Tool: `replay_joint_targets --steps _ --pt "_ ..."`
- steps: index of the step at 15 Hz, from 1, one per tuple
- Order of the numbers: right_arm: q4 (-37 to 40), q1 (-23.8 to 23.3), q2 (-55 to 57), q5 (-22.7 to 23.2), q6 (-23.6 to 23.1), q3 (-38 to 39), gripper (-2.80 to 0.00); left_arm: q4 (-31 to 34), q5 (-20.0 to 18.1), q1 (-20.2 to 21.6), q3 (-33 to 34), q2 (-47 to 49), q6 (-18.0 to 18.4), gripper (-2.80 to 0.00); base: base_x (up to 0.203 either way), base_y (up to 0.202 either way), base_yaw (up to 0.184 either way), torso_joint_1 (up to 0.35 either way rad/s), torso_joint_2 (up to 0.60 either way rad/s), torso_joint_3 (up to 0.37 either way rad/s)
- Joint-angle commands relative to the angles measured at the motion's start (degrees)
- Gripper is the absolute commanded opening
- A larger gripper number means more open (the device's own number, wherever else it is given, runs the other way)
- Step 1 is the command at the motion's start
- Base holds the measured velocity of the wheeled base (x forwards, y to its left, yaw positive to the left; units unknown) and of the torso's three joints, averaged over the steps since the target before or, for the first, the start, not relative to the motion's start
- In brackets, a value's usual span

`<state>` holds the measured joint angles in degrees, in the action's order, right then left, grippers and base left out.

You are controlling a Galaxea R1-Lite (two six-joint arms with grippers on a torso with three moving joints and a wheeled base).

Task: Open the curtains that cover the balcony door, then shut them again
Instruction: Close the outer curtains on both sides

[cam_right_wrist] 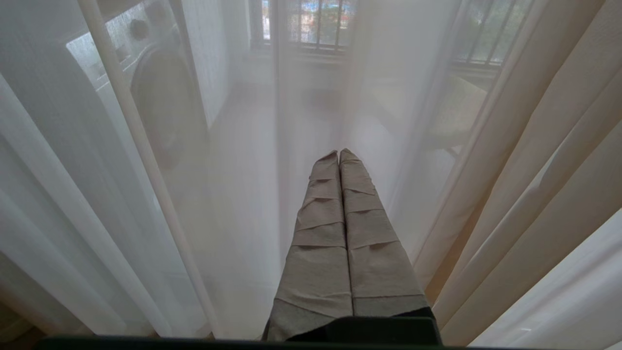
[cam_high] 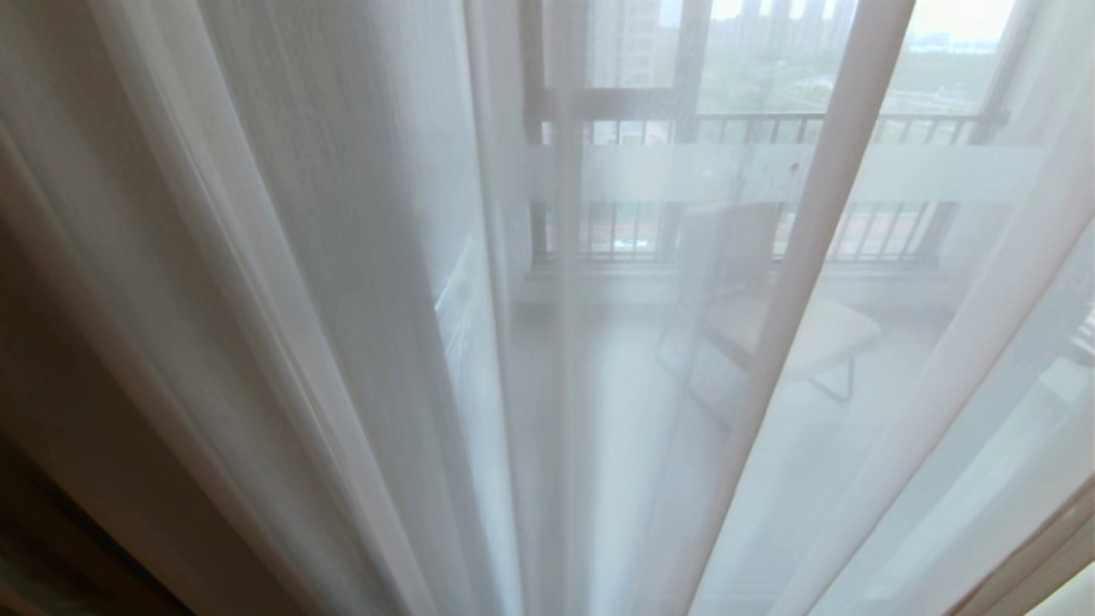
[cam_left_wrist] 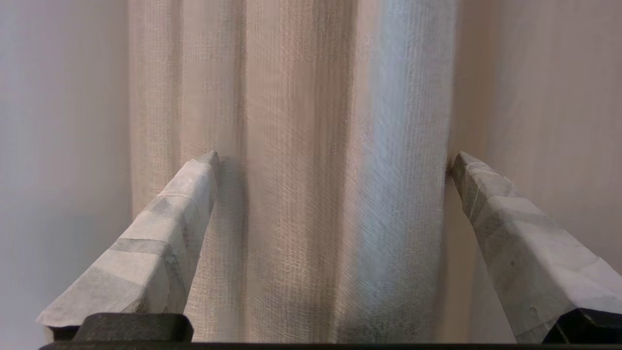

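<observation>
the left gripper [cam_left_wrist: 330, 160] stands spread wide, its taped fingertips [cam_left_wrist: 204, 163] either side of a bunched fold of the thick beige drape [cam_left_wrist: 301, 146], nothing pinched yet; whether the tips touch the cloth cannot be told. the right gripper [cam_right_wrist: 338, 153] is pressed together and empty, parked in front of the white sheers [cam_right_wrist: 233, 204]. in the head view the sheers [cam_high: 359, 299] hang drawn across the balcony door [cam_high: 547, 171], whose frosted band and dark frame show through, with a chair [cam_high: 753, 291] and railing [cam_high: 770, 124] on the balcony beyond; neither arm appears there. so the opening step looks barely begun. the risks: the fold looks nearly as wide as the spread, so closing may catch only an outer pleat and let it slip on the pull; gripping the drape alone leaves the sheers covering the glass; and a hard sideways tug could strain the hanging fabric.
</observation>
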<state>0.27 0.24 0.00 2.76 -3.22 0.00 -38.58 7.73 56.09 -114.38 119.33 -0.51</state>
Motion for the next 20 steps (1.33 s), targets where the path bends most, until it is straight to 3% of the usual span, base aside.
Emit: replay_joint_targets --steps 1,8,9,15,18,20 --pt "0.00 0.02 0.00 0.06 -0.03 0.00 -2.80 -0.26 -0.39 -0.45 0.04 0.88 -0.42 0.00 0.000 0.000 0.000 0.000 0.00 0.000" --pt "0.00 0.02 0.00 0.06 -0.03 0.00 -2.80 -1.58 -0.70 -3.09 0.04 3.19 -2.65 0.00 0.000 0.000 0.000 0.000 0.00 0.000" --pt "0.00 0.02 0.00 0.06 -0.03 0.00 -2.80 -1.58 -0.78 -3.09 0.04 3.36 -2.65 -2.80 0.000 0.000 0.000 0.000 0.00 0.000" --pt "0.00 0.02 0.00 0.06 -0.03 0.00 -2.80 -2.89 -1.33 -3.09 -0.05 3.98 -2.58 -2.80 0.000 0.000 0.000 0.000 0.00 0.000" --pt "0.00 0.02 0.00 0.06 -0.03 0.00 -2.80 -2.90 -6.66 -3.05 -0.01 3.83 -2.70 -2.80 0.000 0.000 0.000 0.000 0.00 0.000" --pt "0.00 0.02 0.00 0.06 -0.03 0.00 -2.80 -2.99 -7.55 -3.00 0.01 3.39 -2.74 -2.80 0.000 0.000 0.000 0.000 0.00 0.000"
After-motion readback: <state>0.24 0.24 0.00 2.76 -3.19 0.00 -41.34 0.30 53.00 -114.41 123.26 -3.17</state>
